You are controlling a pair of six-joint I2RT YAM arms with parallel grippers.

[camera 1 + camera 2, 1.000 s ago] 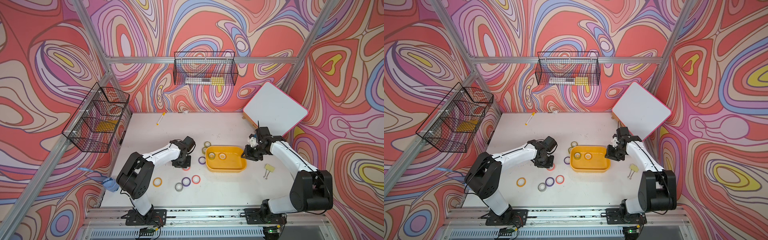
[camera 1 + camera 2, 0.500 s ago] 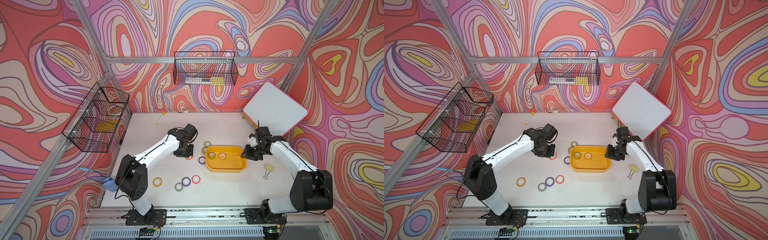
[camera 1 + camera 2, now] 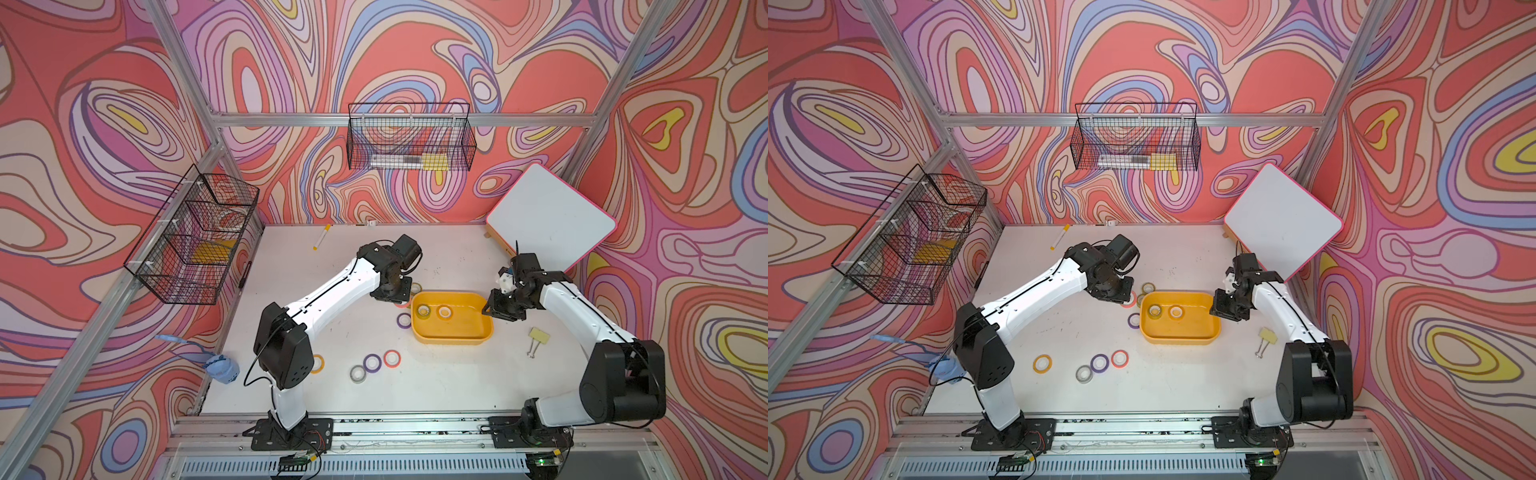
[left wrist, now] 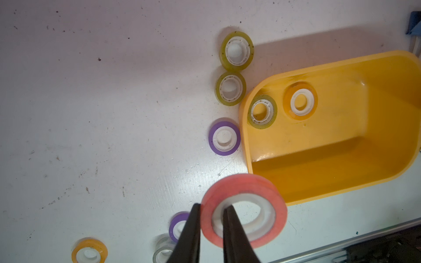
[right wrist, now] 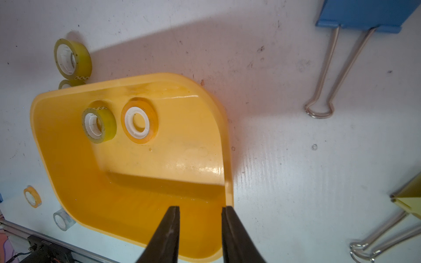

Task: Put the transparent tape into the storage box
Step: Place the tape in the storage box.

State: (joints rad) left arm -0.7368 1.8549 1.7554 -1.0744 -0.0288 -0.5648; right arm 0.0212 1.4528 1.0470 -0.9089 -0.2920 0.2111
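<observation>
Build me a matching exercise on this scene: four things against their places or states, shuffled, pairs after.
1. pink tape roll
2. marker
3. yellow binder clip
4. storage box

A. on the table beside the right arm
B. holds two tape rolls
C. held by the left gripper
D. on the table near the back wall

Pairs: 1-C, 2-D, 3-A, 4-B

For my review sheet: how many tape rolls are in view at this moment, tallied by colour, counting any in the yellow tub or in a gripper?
Yellow-green rolls: 3
Orange rolls: 2
Purple rolls: 2
Pink-red rolls: 2
Grey-clear roll: 1
Total: 10
</observation>
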